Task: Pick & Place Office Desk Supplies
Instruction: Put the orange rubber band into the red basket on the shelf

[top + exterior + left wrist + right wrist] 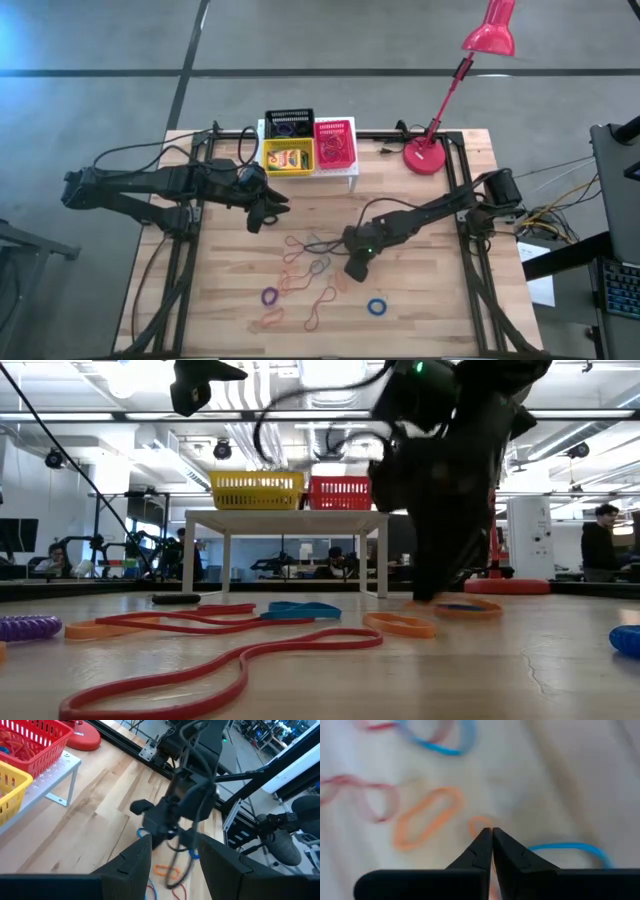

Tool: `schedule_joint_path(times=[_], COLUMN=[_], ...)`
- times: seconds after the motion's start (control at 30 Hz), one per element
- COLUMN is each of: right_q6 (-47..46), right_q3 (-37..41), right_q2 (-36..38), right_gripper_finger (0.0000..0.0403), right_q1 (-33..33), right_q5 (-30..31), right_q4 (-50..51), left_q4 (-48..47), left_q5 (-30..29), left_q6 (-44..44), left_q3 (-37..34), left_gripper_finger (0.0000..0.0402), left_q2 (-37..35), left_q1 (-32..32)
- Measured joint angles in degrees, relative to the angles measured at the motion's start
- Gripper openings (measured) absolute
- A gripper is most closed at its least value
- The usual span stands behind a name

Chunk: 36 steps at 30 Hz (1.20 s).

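Rubber bands (pixel 310 270) lay scattered mid-table, and we saw the right gripper (pixel 492 836) down among them, tips pinched together on a small orange loop (pixel 479 822) (whether truly caught, we could not tell). The baskets (pixel 309 143) sat on the stand behind. The left gripper (pixel 262 212) hung near them, released and empty.
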<state>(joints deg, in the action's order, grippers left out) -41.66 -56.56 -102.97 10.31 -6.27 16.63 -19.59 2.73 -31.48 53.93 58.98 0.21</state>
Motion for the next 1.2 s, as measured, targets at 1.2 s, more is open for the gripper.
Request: schedule_joint_path(times=[1.2], right_q6=[6.98], right_q3=[-28.17], right_q2=[6.32], right_gripper_finger=[0.0008], right_q1=[-31.27], right_q5=[19.85], right_q4=[5.77], left_q4=[0.39], left_q5=[-2.0], left_q6=[-0.07], left_q3=[0.0], left_gripper_finger=[0.0165], left_q2=[0.02], left_q1=[0.0])
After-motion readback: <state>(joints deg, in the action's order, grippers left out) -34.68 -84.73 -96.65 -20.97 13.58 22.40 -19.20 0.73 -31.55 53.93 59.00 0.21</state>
